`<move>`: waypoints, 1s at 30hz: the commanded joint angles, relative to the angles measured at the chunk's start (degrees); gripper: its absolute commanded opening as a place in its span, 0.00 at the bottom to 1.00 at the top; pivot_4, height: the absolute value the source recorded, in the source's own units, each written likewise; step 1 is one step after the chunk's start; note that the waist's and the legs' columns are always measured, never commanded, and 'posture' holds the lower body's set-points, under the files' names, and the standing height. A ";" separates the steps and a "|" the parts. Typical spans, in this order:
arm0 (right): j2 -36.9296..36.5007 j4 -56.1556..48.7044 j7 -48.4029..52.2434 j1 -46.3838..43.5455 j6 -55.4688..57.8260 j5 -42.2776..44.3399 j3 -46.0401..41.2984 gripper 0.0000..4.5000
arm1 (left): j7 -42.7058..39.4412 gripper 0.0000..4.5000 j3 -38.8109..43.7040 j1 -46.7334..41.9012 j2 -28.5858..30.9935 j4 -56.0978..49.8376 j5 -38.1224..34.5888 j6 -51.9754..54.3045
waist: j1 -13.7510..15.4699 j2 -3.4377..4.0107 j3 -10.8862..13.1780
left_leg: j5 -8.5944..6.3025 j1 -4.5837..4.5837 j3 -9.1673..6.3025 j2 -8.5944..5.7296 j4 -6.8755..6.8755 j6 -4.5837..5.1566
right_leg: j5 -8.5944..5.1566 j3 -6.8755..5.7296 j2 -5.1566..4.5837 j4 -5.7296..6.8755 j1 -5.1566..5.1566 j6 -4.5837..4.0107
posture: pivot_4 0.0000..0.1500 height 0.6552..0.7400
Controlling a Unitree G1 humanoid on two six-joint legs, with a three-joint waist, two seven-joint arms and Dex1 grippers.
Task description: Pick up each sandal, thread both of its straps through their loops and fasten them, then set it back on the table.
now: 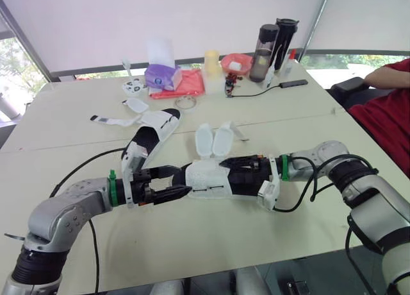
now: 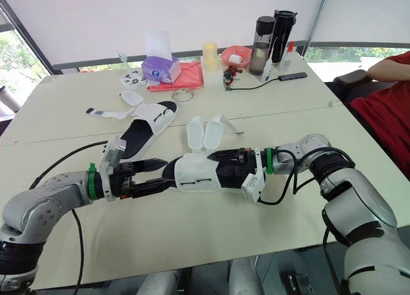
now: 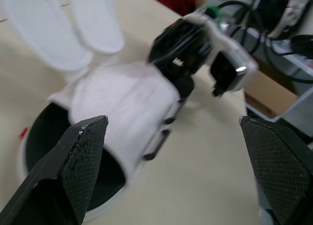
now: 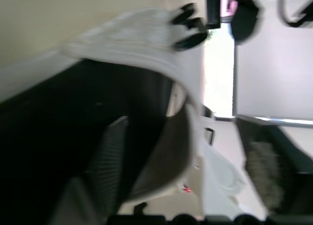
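A white sandal [image 1: 208,178] with a black insole lies sole down at the table's middle, its two straps [image 1: 213,140] standing loose and unfastened. My right gripper [image 1: 242,171] is opening at its heel end, with one finger [image 4: 113,156] inside the shoe and the sandal's wall [image 4: 183,132] between the fingers. My left gripper [image 1: 170,181] is open just off the toe end, its fingers [image 3: 80,156] spread wide and the sandal [image 3: 127,98] ahead of them. A second white sandal [image 1: 154,129] lies flat behind the left arm, its strap [image 1: 115,121] spread out on the table.
At the back of the table [image 1: 192,244] stand two dark bottles [image 1: 266,43], a yellow cup [image 1: 212,63], a red bowl [image 1: 236,63], a purple tissue box [image 1: 161,77] on a red cloth [image 1: 189,86] and a black cable [image 1: 262,90]. A person in red [image 1: 384,115] sits at the right.
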 commanded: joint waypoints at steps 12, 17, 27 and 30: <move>-16.96 -16.88 34.95 16.87 11.76 54.21 -11.15 1.00 | -10.62 0.51 -4.94 -5.60 2.98 9.43 14.33 -15.07 | -0.20 -0.04 0.02 | -0.03 0.00 0.05 0.07 0.01 0.06 | 0.00 0.01 -0.05 -0.08 0.09 0.01 | 1.00 1.00; -15.69 -38.82 51.57 29.81 49.41 95.47 -18.33 1.00 | -17.06 0.04 -11.89 -10.67 1.54 18.46 22.30 -24.77 | 0.19 -0.04 0.02 | -0.04 0.02 0.00 0.14 0.05 0.09 | 0.00 0.02 -0.04 -0.05 0.11 0.01 | 1.00 1.00; -8.32 -55.19 44.40 27.57 112.24 143.21 -32.12 1.00 | -24.46 0.04 -18.83 -18.87 -5.91 33.65 30.92 -36.99 | 1.81 -0.04 0.02 | -0.14 -0.16 -0.11 0.11 0.12 0.25 | 0.01 -0.03 -0.21 -0.18 -0.05 0.01 | 1.00 1.00; -3.38 -50.47 39.02 24.06 119.76 146.78 -35.63 1.00 | -26.17 0.04 -19.76 -17.57 -7.23 30.84 30.48 -35.53 | 1.89 -0.05 0.02 | -0.15 -0.22 -0.10 0.05 0.11 0.27 | 0.02 -0.05 -0.26 -0.29 -0.06 0.04 | 1.00 1.00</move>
